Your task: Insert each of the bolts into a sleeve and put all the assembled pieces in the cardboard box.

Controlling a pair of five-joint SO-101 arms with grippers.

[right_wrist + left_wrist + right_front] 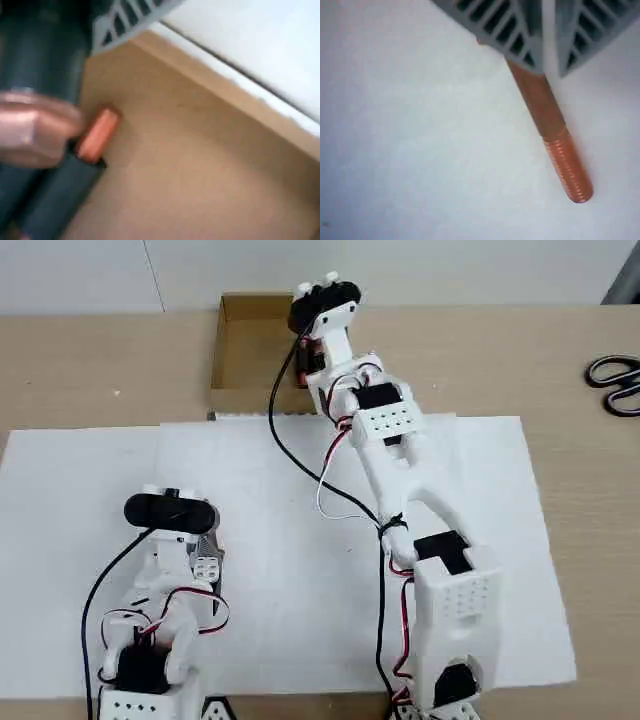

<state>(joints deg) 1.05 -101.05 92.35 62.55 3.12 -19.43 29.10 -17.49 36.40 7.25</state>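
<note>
Copper bolt (550,130) lies beneath the left gripper (541,62), well apart from the cardboard box (250,345), its shank left free, presumably for sleeving. An assembled piece (55,195) is seen inside the box at the right gripper (311,362), whose grip cannot be told.

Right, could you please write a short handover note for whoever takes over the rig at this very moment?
Left gripper: fingers nearly shut and empty, above a copper-coloured threaded bolt on the white paper sheet; no sleeve on its visible shaft.
Right gripper: over the brown cardboard box; its grip cannot be judged.
Done: a dark cylindrical sleeve with a copper bolt tip poking out is in the box; whether it is released is unclear.
Left: the bolt beneath the left gripper needs a sleeve, then goes into the box.
</note>
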